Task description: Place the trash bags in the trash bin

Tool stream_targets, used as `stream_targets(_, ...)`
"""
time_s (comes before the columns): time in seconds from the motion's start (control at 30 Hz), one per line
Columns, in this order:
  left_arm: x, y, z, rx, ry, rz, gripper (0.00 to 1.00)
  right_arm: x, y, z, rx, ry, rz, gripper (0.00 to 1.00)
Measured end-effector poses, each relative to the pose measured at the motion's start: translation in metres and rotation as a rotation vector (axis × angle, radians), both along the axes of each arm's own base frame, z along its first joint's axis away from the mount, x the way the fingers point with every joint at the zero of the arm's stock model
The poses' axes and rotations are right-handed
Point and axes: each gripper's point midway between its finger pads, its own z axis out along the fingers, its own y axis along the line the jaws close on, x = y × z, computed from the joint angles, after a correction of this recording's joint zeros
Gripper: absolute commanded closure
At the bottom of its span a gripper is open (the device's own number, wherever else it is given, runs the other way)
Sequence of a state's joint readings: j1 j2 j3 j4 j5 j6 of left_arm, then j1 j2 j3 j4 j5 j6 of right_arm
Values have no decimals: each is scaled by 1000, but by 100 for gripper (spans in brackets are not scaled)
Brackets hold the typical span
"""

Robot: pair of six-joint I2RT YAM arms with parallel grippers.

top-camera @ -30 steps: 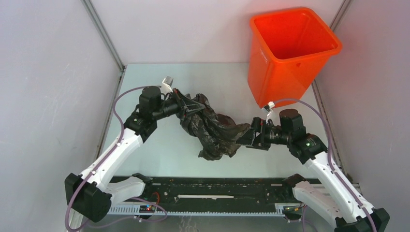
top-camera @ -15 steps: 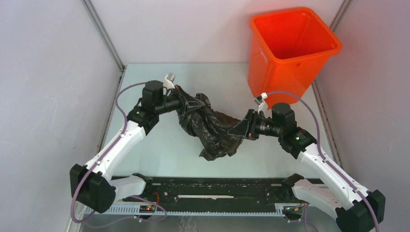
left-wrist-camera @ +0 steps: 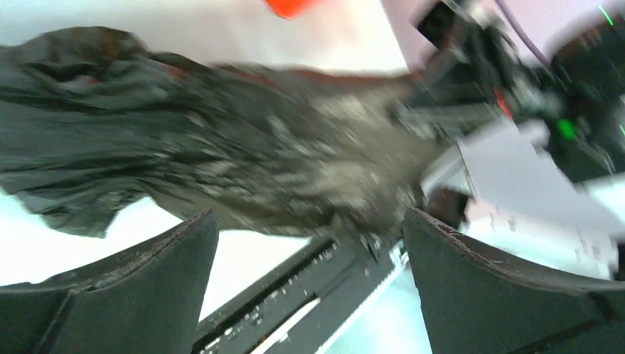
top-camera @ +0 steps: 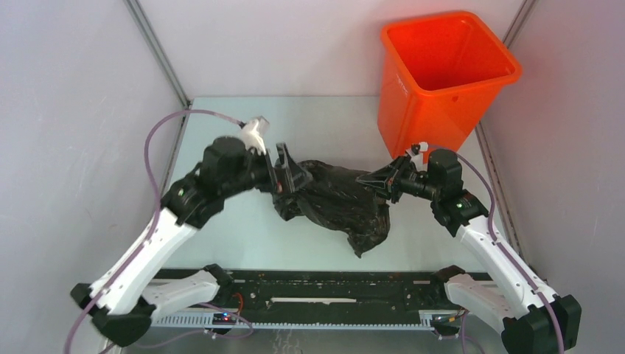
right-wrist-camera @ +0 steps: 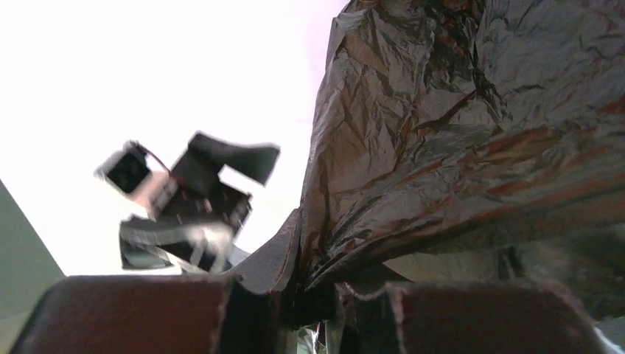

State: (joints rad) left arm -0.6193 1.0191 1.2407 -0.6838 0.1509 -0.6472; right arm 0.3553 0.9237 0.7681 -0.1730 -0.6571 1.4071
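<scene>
Black trash bag [top-camera: 337, 203] pinched tight in right pincer [top-camera: 366, 181], sagging leftward from it, left pincer [top-camera: 293, 175] spread wide, bag just beyond its tips

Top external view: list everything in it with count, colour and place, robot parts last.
crinkled black plastic trash bag: one, glossy black, mid-table, between the two grippers.
square orange plastic trash bin: one, bright orange, far right, upright, beyond the right gripper.
table: one, pale grey-green, beneath the bag.
black rail: one, along the near edge, between the arm bases.
left gripper: one, black, open at the bag's left end.
right gripper: one, black, shut on the bag's right end.
</scene>
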Motion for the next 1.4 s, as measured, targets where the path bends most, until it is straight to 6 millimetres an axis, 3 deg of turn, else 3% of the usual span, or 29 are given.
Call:
stream_targets(0.17, -81, -33, 19, -23, -150, -251, 0, 6, -4, 4, 49, 95, -75, 78)
stream_targets(0.27, -104, -63, 14, 24, -187, -359, 0, 7, -9, 8, 56, 122, -120, 78)
stream_targets(0.37, -116, -105, 0, 127, -215, -450, 0, 9, -13, 19, 73, 128, -160, 77)
stream_targets(0.5, -120, -151, -39, 294, -246, -527, 0, 9, -18, 33, 101, 133, -204, 75)
stream_targets(0.57, -120, -160, -58, 369, -264, -554, 0, 9, -22, 39, 109, 140, -232, 75)
stream_targets(0.67, -114, -164, -69, 432, -291, -562, 0, 11, -29, 45, 116, 154, -286, 74)
stream_targets(0.87, -98, -169, -73, 495, -339, -507, 7, 15, -42, 59, 120, 158, -377, 73)
stream_targets(0.93, -92, -169, -76, 519, -346, -480, 1, 15, -46, 62, 120, 156, -407, 73)
stream_targets(1.1, -90, -180, -74, 505, -353, -475, 0, 16, -54, 60, 121, 170, -467, 73)
stream_targets(1.27, -93, -200, -61, 383, -387, -485, 0, 19, -50, 56, 124, 201, -478, 73)
stream_targets(1.4, -95, -207, -46, 302, -410, -479, 11, 19, -44, 55, 124, 219, -473, 73)
